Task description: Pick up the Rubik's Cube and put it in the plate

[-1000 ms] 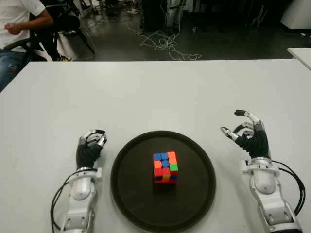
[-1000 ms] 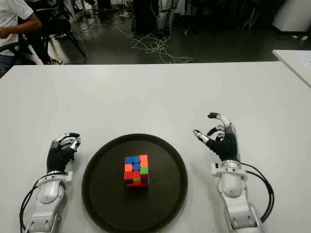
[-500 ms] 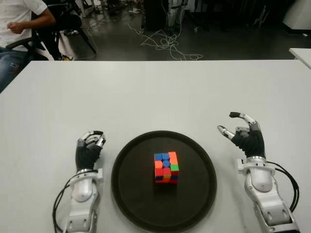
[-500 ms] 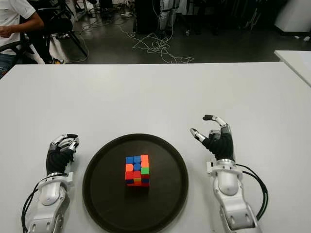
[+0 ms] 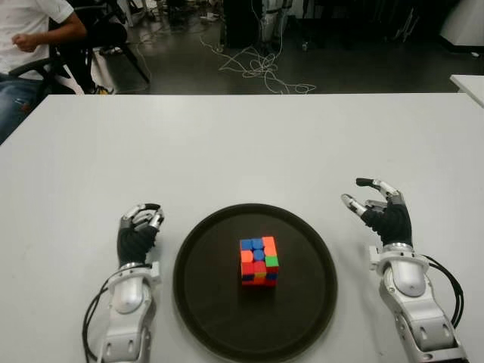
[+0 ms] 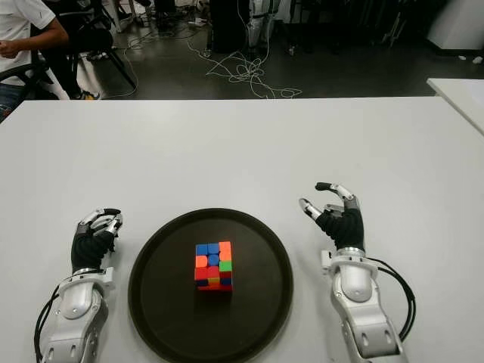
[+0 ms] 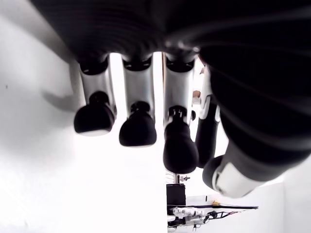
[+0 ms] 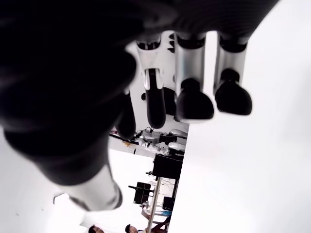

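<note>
Both forearms are silver-white with black cables; each hand (image 5: 139, 229) (image 5: 382, 212) is black-palmed, with silver, black-tipped fingers (image 7: 138, 128).

1. The place looked like a robotics lab or workshop.
2. A wide white table (image 5: 242, 144) stood on a dark floor (image 5: 197, 68).
3. Loose white cables (image 5: 261, 68) lay tangled across that floor.
4. Dark equipment stands (image 6: 227, 23) lined the back.
5. A seated person (image 5: 30, 38) occupied a black chair (image 5: 102, 38) at the far left.
</note>
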